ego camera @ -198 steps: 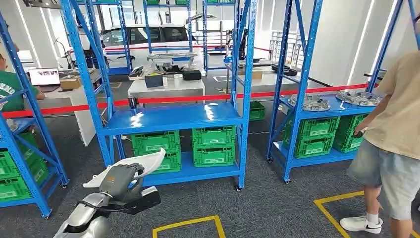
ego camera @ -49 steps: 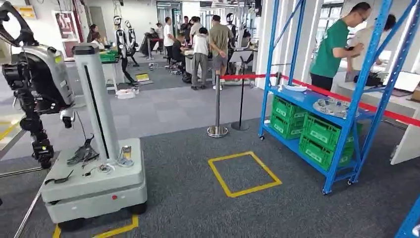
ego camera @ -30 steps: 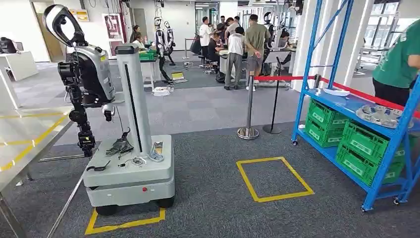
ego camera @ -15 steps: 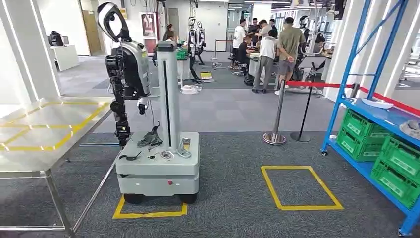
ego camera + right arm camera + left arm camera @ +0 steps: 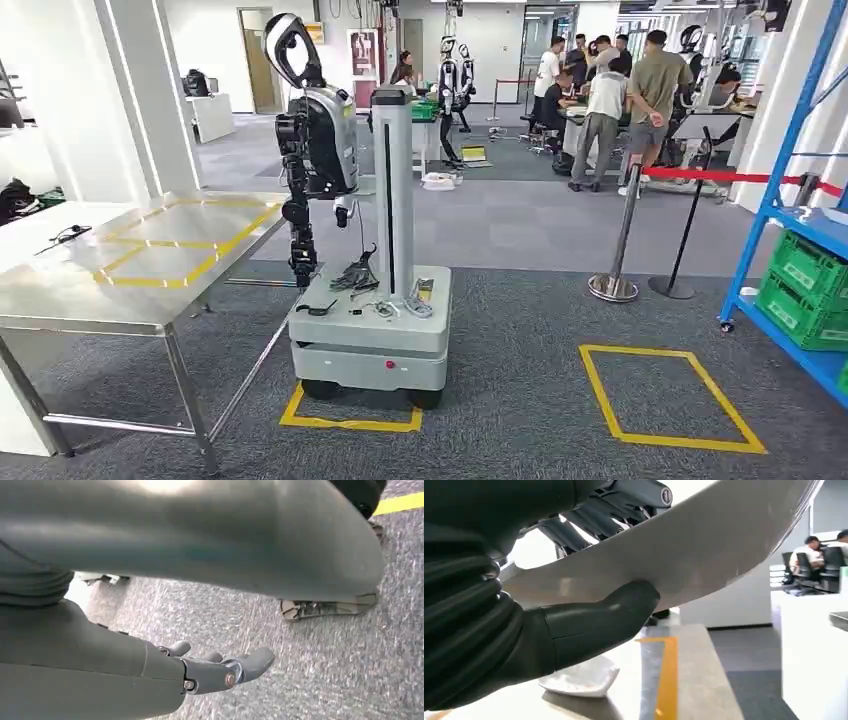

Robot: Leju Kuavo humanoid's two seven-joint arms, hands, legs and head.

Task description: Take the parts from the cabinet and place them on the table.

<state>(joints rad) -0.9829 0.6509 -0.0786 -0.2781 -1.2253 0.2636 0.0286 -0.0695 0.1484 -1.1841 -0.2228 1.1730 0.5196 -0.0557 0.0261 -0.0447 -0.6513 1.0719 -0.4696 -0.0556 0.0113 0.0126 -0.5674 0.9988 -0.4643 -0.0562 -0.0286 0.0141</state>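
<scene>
Carrying the white curved panel (image 5: 704, 545) pinched by my left hand (image 5: 589, 615) toward the steel table (image 5: 90, 290) at left, I judge it light, stiff, slippery; right hand (image 5: 220, 672) hangs loosely curled, holding nothing.

Looks like a robotics lab or workshop: wheeled robot base (image 5: 370, 340) parked in floor markings, steel worktop (image 5: 130, 270), blue shelving (image 5: 775, 190) with green crates (image 5: 805, 285), humanoid robots (image 5: 455, 75), onlookers.

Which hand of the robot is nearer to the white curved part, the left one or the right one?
Left. The left hand grips the white curved part, thumb beneath and fingers above. The right hand hangs over the grey carpet, holding nothing.
</scene>
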